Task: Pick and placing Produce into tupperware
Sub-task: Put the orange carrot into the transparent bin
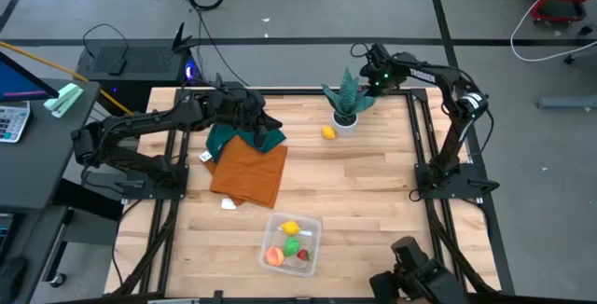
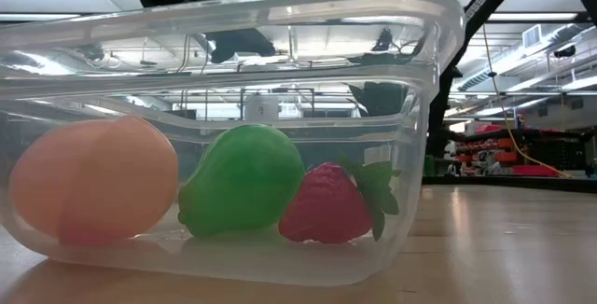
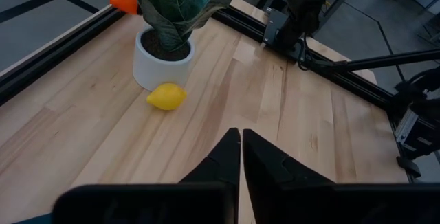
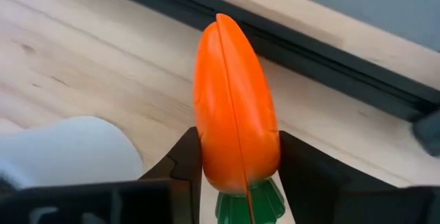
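The tupperware [image 1: 292,243] sits near the table's near edge and holds a yellow lemon [image 1: 291,228], a peach [image 2: 93,190], a green pear [image 2: 242,179] and a strawberry [image 2: 326,206]. Another yellow lemon [image 1: 328,132] [image 3: 166,96] lies on the table beside the white plant pot [image 1: 344,120]. My right gripper [image 4: 239,155] is at the far edge behind the plant [image 1: 367,73], shut on an orange carrot [image 4: 235,107] [image 3: 124,3]. My left gripper [image 3: 240,145] is shut on nothing and hovers left of the lemon, over the green cloth [image 1: 244,138]. My right gripper pinches the carrot between its two fingers [image 4: 187,162] at the thick end [image 4: 237,172], just above the green top [image 4: 247,207]. The carrot lies along the fingers, and its pointed tip [image 4: 221,19] sticks out past them over the table's far rail. I cannot tell whether it touches the table.
An orange cloth [image 1: 250,173] lies left of centre, partly on top of the green cloth. The spiky potted plant [image 3: 175,4] stands between the two grippers. Black frame rails [image 3: 323,69] run along the table's edges. Bare wood [image 1: 373,183] lies between the plant and the tupperware.
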Motion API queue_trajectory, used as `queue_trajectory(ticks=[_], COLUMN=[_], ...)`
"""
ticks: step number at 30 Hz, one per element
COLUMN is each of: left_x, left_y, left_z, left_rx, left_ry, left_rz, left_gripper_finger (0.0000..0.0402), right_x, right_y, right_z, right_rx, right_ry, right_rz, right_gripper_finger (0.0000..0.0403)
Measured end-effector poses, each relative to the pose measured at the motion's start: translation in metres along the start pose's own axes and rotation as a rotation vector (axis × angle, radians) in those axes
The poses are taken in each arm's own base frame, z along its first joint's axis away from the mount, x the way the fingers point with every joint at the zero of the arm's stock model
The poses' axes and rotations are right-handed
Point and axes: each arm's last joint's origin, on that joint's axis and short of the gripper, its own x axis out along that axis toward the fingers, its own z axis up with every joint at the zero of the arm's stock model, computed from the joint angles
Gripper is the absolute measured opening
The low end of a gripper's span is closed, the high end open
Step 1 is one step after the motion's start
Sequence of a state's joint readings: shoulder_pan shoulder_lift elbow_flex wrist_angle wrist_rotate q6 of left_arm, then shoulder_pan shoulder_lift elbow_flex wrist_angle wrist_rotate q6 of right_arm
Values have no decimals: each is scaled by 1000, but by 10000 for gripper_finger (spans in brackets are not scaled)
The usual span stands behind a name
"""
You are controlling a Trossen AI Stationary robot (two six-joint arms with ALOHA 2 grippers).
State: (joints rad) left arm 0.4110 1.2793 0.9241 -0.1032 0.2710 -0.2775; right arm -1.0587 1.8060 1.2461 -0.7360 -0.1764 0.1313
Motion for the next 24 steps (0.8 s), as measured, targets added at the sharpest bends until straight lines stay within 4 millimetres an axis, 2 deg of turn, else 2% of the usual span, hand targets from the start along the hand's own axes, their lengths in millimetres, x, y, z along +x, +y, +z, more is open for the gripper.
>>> queue_trajectory(ticks=[9, 24], left_x=[0, 0], left_y=[0, 0], left_z=[0, 0], left_rx=[9, 26], left_ry=[1, 1], left_rz=[0, 0], left_gripper_finger=[20, 24], right_x=[-42, -143], right_y=[4, 17], right_z=[-9, -40], right_rx=[2, 30], right_ry=[-60, -380], right_rz=[-54, -36], right_gripper_finger=[111, 111])
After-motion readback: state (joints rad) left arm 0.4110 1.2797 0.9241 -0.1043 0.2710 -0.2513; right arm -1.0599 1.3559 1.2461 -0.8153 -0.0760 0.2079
